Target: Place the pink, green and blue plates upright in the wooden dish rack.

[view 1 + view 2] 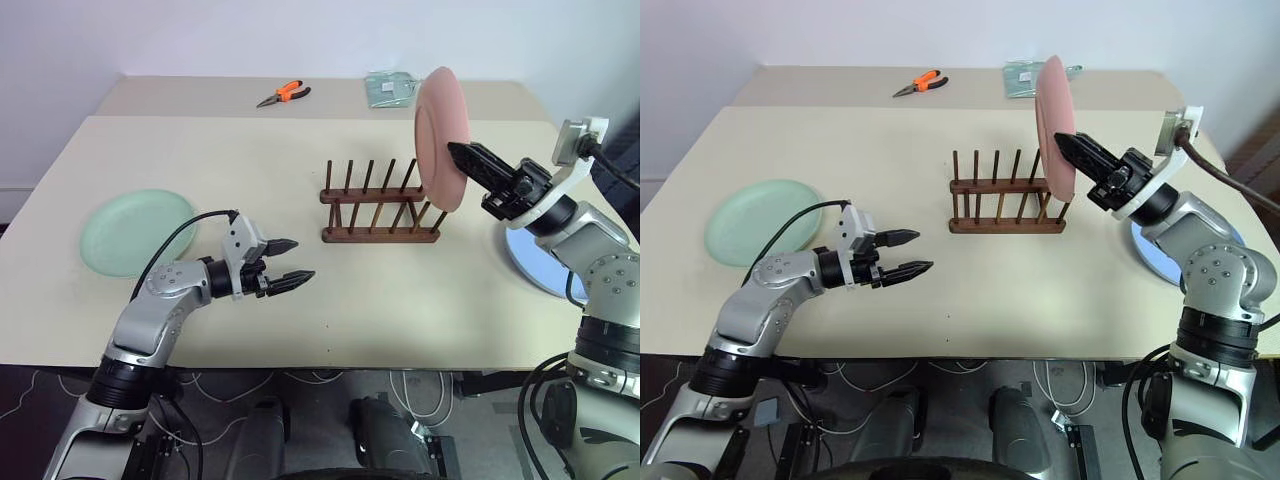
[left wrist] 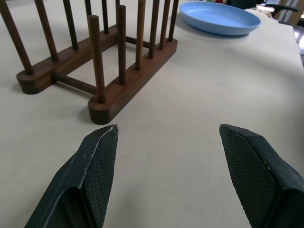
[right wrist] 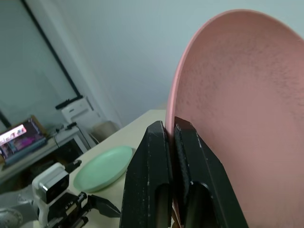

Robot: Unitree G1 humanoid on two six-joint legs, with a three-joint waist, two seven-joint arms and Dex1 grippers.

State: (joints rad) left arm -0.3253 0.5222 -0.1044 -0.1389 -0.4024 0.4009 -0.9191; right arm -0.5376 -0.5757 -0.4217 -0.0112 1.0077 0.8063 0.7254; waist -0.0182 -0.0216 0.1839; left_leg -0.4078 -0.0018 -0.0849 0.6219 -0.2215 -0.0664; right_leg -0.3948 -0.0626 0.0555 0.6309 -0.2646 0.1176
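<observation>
Green plate (image 1: 137, 231) flat on the table's (image 1: 300, 150) left side, pale mint, round. Near it to the right, left gripper (image 1: 290, 263) hovers low over the table, fingers spread wide, nothing between them, pointing toward the rack. Rack (image 1: 380, 204) mid-table: dark-brown wood, two base rails, two rows of thin upright pegs, all slots bare. Pink plate (image 1: 442, 138) upright, above the rack's right end, rim pinched by the right gripper (image 1: 462, 155), fingers nearly together on it. Blue plate (image 2: 219, 18) flat at far right, partly behind the right arm. Orange-handled pliers (image 1: 283, 95) at the far edge.
</observation>
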